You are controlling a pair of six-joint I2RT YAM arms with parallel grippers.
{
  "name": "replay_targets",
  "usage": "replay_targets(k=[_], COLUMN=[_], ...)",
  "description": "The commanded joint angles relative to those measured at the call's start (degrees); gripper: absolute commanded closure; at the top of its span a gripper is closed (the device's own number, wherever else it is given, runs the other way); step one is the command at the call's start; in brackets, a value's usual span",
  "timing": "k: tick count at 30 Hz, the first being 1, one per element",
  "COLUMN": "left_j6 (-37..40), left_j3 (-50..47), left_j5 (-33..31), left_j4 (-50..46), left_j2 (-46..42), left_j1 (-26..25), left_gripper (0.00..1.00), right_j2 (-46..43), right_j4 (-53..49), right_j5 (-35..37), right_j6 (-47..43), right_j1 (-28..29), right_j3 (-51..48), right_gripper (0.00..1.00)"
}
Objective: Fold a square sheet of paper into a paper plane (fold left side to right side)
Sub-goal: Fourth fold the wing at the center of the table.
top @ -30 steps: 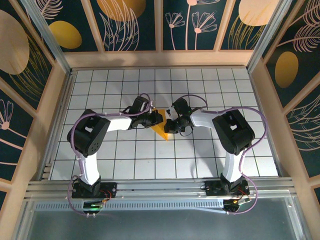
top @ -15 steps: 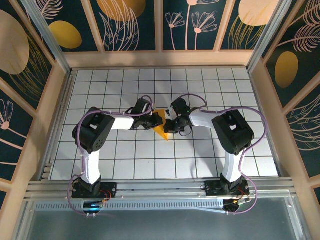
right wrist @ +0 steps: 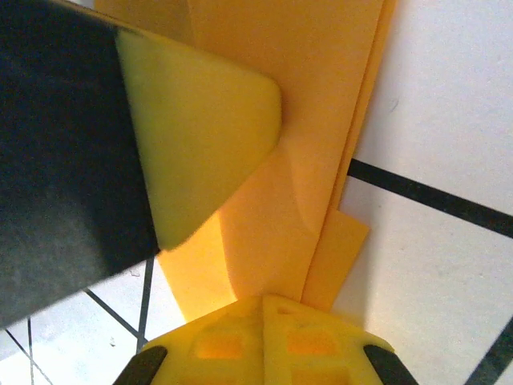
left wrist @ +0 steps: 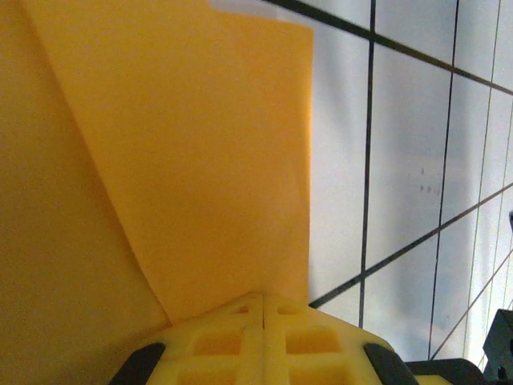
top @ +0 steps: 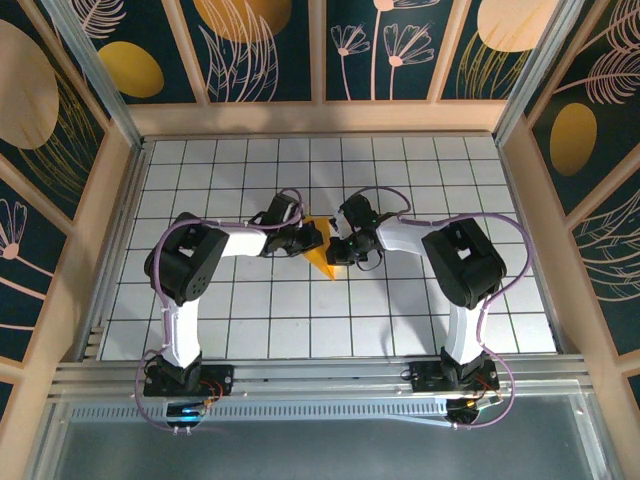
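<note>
The orange-yellow sheet of paper (top: 322, 258) lies folded on the tiled table, narrowing to a point toward the near side. My left gripper (top: 312, 240) meets it from the left, my right gripper (top: 337, 252) from the right. In the left wrist view the left gripper (left wrist: 263, 298) is shut, its tips against a creased flap of paper (left wrist: 200, 144). The right gripper (right wrist: 263, 301) is shut too, its tips on the stacked paper layers (right wrist: 321, 120). The left gripper's yellow finger (right wrist: 200, 128) rests on the paper just ahead. No paper shows between either pair of jaws.
The white grid table (top: 400, 320) is boxed in by wooden rails (top: 120, 230) and dark-blue patterned walls with large orange ovals (top: 130, 68). Purple cables loop over both arms. Both arm bases stand at the near edge.
The left arm's elbow has shifted a little to the right and the left gripper has come down slightly. The paper stays where it was, and both grippers stay shut.
</note>
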Motion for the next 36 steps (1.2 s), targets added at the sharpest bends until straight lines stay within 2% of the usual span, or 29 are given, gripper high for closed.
replay_targets(k=[1, 15, 36], left_j6=[2.4, 6.3, 8.5], left_j3=[1.6, 9.1, 20.2], left_j5=[-4.3, -6.1, -7.1], left_j4=[-2.7, -7.1, -11.6], left_j2=[2.0, 7.2, 13.2], left_j1=[2.9, 7.7, 10.2], left_gripper=[0.94, 0.94, 0.9], right_j2=[5.8, 6.1, 6.9], right_j4=[-7.4, -8.3, -9.0], right_j5=[9.8, 9.7, 9.9], right_j6=[-1.5, -1.9, -2.1], right_j1=[0.4, 0.4, 0.6], right_j3=[-2.8, -2.4, -2.1], right_gripper=[1.0, 1.0, 1.0])
